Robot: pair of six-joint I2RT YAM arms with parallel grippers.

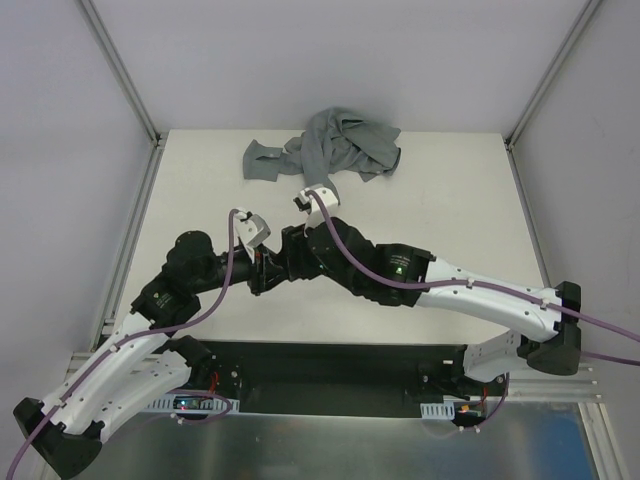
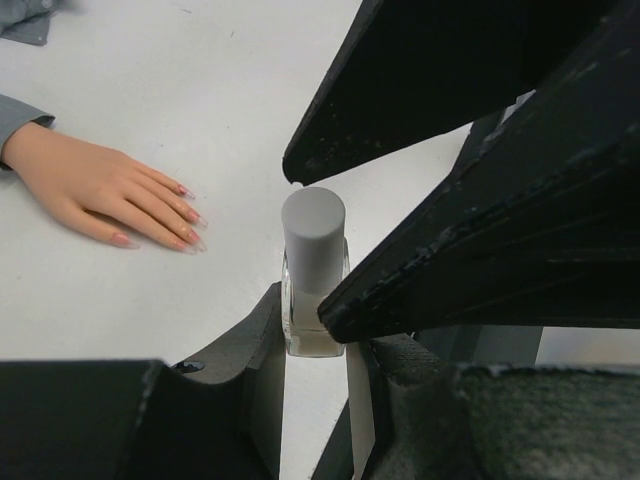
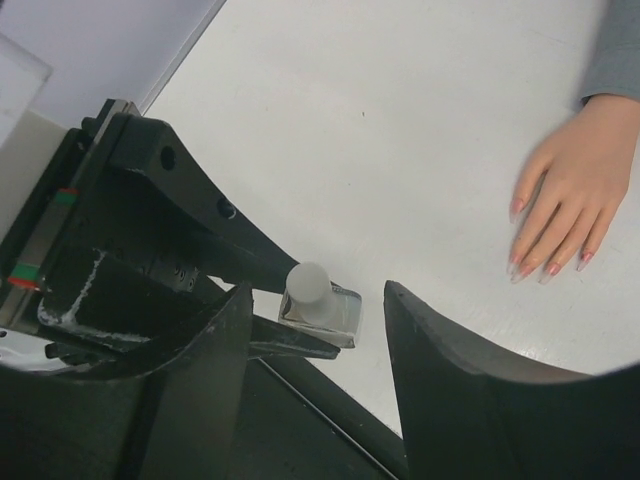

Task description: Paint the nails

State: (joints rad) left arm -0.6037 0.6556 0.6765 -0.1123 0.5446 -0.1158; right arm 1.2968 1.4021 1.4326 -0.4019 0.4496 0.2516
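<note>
Gripping the small bottle (image 2: pixel 300 322) with the left claw (image 2: pixel 312 338): fingers closed on the clear glass body, one on each side, low on the glass. Held upright, with the pale grey cylindrical cap (image 2: pixel 313 225) seated on top. Held well above the white worktop (image 2: pixel 200 60).

Straddling the cap with the right claw (image 3: pixel 317 290): jaws partly open, gripping nothing. In the right wrist view, set with one black finger at 9 o'clock of the bottle and the other at 3 o'clock, the bottle nearer the 9 o'clock finger, with no visible contact. In the left wrist view, crossing in front of the glass at 4 o'clock with one right finger; contact there not determinable.

Lying flat and palm down on the worktop: the peach mannequin hand (image 2: pixel 85 180), at 10 o'clock of the bottle in the left wrist view and at 2 o'clock of it in the right wrist view, well apart from both claws. Pointing its fingers toward 4 o'clock in the left wrist view. Bearing the nails (image 2: pixel 196 217) at the fingertips, small, glossy and pinkish. Ending at the wrist in a grey sleeve (image 2: pixel 18 112).

In the top external view, reaching in from 7 o'clock with the left arm (image 1: pixel 130 340) and from 4 o'clock with the right arm (image 1: pixel 470 290), meeting near the worktop centre. Bunched at 12 o'clock of that meeting point, near the far edge: grey fabric (image 1: pixel 335 145). Mannequin hand hidden there under the right wrist.
</note>
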